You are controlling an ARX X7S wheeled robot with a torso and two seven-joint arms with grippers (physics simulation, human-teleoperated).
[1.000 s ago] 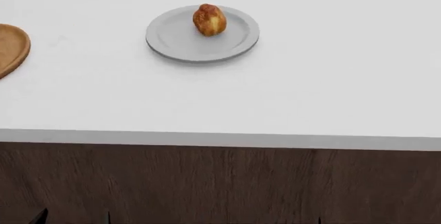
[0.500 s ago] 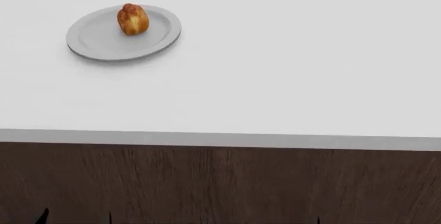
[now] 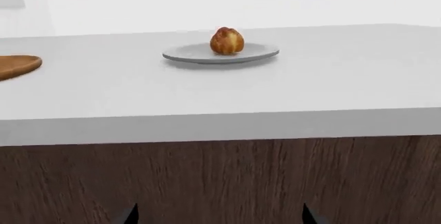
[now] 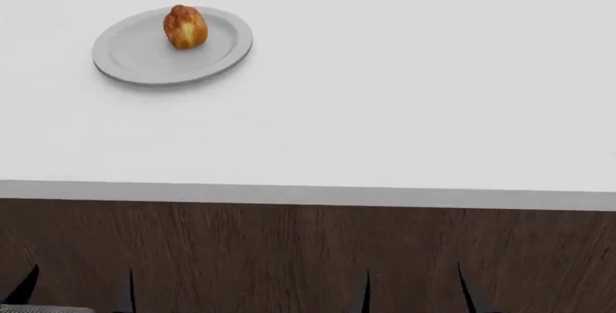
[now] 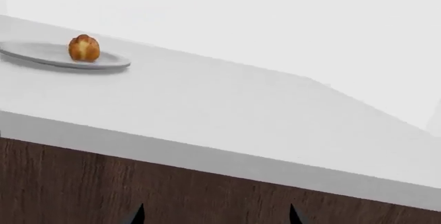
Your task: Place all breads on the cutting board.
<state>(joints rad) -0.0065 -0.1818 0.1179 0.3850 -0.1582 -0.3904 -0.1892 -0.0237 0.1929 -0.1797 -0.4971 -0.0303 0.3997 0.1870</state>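
Observation:
One bread (image 4: 186, 27), a small golden-brown roll, sits on the far part of a round grey plate (image 4: 125, 60) at the back left of the white counter. It also shows in the left wrist view (image 3: 226, 41) and the right wrist view (image 5: 83, 48). The second bread and the cutting board are out of view. My left gripper (image 4: 79, 293) and right gripper (image 4: 414, 293) are both open and empty. They are low in front of the counter's dark wood face, below its edge, far from the bread. Only their fingertips show (image 3: 131, 216) (image 5: 140, 216).
The white counter top (image 4: 405, 104) ends in a grey front edge (image 4: 308, 195) above a dark wood front (image 4: 288, 255). A round plain wooden plate (image 3: 17, 65) lies left of the grey plate (image 3: 186, 54), seen only in the left wrist view.
The head view swung right, so the plate with the bread moved left in the picture and the wooden plate left it. Both grippers' fingertips have since risen into the bottom of the view.

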